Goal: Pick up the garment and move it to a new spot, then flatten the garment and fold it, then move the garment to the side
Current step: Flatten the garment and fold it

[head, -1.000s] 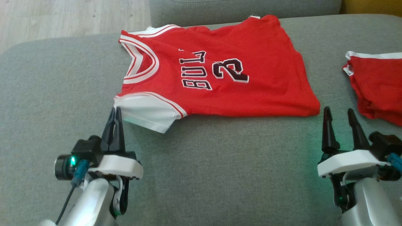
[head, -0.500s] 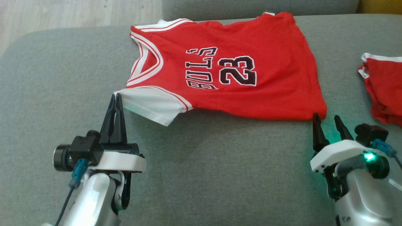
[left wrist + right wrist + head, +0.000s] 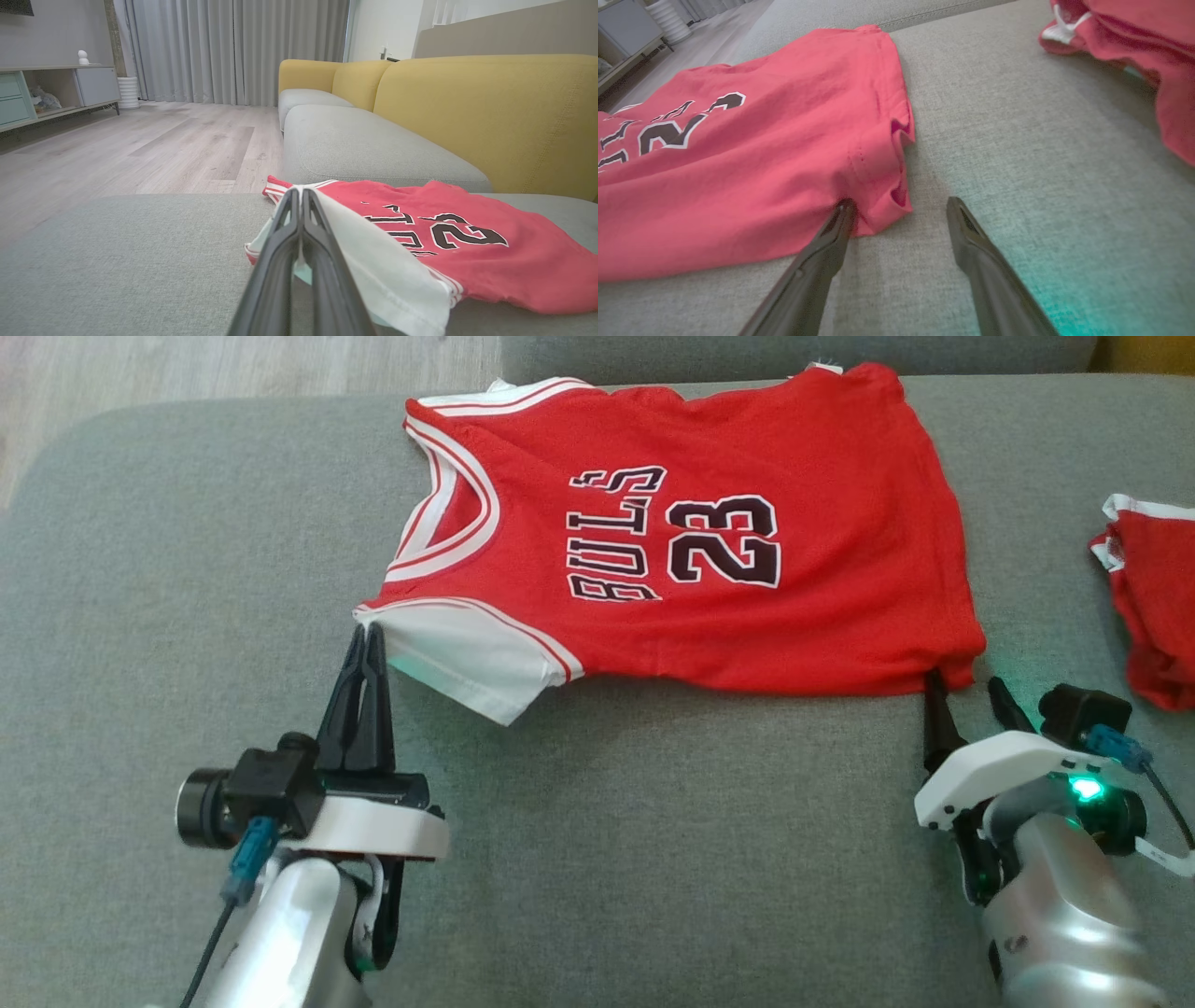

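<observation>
While the L gripper (image 3: 366,633) reaches fwd low over the sofa cushion (image 3: 653,803), fingers pinched tight on the white sleeve corner of the jersey (image 3: 803,616), the R gripper (image 3: 963,683) tilts down, jaws apart, at the hem corner. The jersey lies flat on the cushion. Vs 0.5 s ago, the R tips are closer, and the inner one seems to touch the hem.

head: high, looking down | wrists: low, close, along sofa (image 3: 653,821) | shared: jersey (image 3: 822,523)
</observation>
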